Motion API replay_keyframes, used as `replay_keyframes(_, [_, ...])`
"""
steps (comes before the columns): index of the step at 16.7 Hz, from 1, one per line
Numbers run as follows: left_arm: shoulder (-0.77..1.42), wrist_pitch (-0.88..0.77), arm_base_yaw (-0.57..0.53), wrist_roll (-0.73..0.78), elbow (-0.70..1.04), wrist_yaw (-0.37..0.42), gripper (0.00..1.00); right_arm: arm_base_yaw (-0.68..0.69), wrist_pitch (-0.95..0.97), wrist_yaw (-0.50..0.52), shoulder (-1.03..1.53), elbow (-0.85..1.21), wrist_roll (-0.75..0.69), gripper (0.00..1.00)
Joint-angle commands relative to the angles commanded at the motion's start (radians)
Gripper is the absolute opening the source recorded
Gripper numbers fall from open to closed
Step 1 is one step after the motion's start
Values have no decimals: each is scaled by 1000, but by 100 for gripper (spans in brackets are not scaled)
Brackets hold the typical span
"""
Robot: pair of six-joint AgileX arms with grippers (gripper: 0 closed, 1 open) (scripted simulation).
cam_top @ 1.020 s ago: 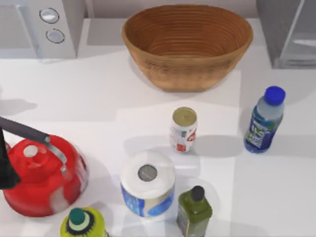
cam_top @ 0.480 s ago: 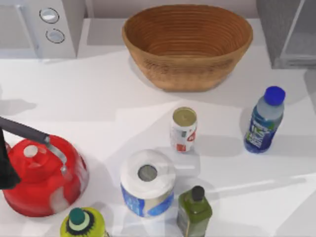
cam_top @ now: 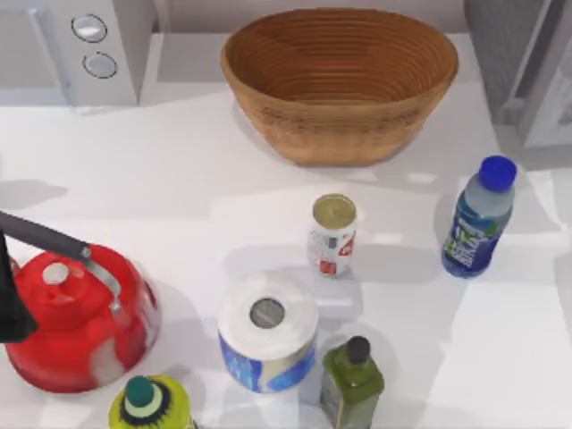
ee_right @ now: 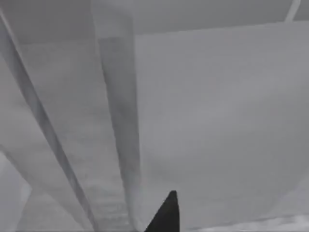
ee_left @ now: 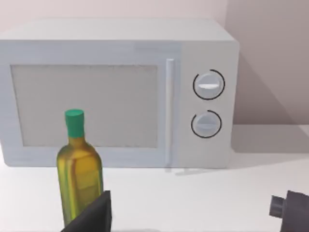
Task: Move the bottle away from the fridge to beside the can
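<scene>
Clear plastic bottle (cam_top: 479, 217) stands upright right of the can (cam_top: 332, 234); pincer states unclear.

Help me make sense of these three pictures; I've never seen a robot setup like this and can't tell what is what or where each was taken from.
This is a simulated pair of AgileX arms at a white table. One picture looks down from above. There a clear bottle with a blue cap stands at the right, near the grey fridge, apart from the red-and-white can in the middle. Around them are a woven basket, a red kettle, a paper roll, an olive bottle, a yellow-green bottle and a microwave. The other two pictures come from cameras on the wrists: the left one faces the microwave, the right one is close against the fridge. The dark arm at the left edge is the left one. Nothing is held.
</scene>
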Motion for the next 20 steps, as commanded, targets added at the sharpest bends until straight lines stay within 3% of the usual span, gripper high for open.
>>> replay_keyframes(8, [0,0,0,0,0,0,100,13,10,34,6,-3,25,100])
replay_keyframes(16, [0,0,0,0,0,0,100,15,-60,39,286,357,26,100])
replay_keyframes(20, [0,0,0,0,0,0,100,15,-79,41,351,434,26,100])
